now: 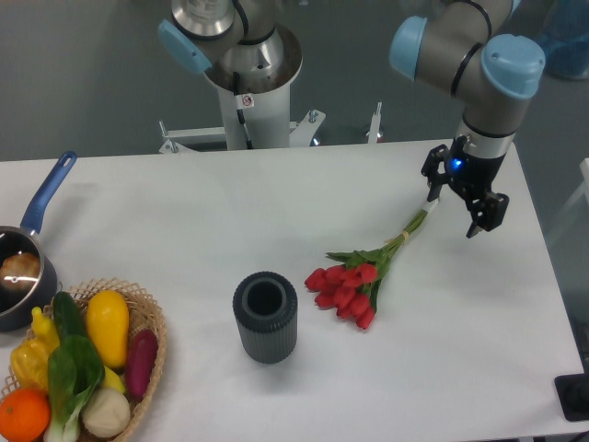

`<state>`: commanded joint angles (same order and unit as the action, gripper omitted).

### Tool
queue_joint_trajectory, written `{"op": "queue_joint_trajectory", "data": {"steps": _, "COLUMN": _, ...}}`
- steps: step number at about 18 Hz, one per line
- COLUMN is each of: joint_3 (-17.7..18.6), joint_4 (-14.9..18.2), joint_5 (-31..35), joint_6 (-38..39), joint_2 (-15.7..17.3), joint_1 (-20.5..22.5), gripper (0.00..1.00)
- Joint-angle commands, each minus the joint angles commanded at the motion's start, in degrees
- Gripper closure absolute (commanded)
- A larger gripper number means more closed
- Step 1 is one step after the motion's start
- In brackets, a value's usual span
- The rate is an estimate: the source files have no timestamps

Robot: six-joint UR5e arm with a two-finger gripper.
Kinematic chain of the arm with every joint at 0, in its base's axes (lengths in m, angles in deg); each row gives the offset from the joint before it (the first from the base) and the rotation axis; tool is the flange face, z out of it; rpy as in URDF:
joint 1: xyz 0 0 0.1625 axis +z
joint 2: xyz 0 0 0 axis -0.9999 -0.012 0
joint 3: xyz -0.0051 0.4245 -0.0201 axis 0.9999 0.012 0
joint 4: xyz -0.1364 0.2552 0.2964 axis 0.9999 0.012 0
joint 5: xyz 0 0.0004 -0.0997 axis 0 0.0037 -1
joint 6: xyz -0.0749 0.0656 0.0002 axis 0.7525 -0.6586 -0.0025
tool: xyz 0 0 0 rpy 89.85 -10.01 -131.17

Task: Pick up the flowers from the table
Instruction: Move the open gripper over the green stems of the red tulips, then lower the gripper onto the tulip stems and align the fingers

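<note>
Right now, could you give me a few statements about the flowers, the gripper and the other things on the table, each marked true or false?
1. The flowers lie flat on the table. True.
2. The gripper is closed around the red blooms. False: it is open at the far stem end, away from the blooms.
3. A dark ribbed cup stands upright to the left of the blooms. True.
4. The flowers stand inside the cup. False: they lie beside it, apart from it.
5. A basket of vegetables sits at the table's front left. True.
6. The blue-handled pot is next to the gripper. False: it is at the opposite, left edge.
</note>
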<state>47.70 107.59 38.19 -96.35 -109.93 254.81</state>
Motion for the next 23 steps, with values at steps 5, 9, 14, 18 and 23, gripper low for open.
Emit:
{"op": "queue_joint_trajectory", "data": {"steps": 5, "joint_3": 0.62, "joint_4": 0.0, "joint_5": 0.0, "joint_6": 0.09, "joint_2": -1.14, "joint_1": 0.18, "gripper": 0.0}}
{"op": "queue_joint_trajectory", "data": {"steps": 9, "joint_3": 0.62, "joint_4": 0.53, "joint_5": 0.0, "joint_6": 5.78, "joint_2": -1.93, "joint_1": -0.26, "gripper": 0.0}}
{"op": "queue_joint_trajectory", "data": {"steps": 14, "joint_3": 1.58, "joint_4": 0.61, "joint_5": 0.44, "joint_6": 11.15, "joint_2": -4.04, "joint_1": -2.2, "gripper": 0.0}}
{"op": "queue_joint_trajectory", "data": {"steps": 18, "joint_3": 2.9, "joint_4": 0.53, "joint_5": 0.18, "joint_6": 11.69, "joint_2": -4.13, "joint_1": -2.46, "gripper": 0.0}}
{"op": "queue_joint_trajectory", "data": {"steps": 23, "joint_3": 3.69, "joint_4": 0.61, "joint_5": 0.35, "joint_6": 11.78, "joint_2": -4.04, "joint_1": -3.08, "gripper": 0.0}}
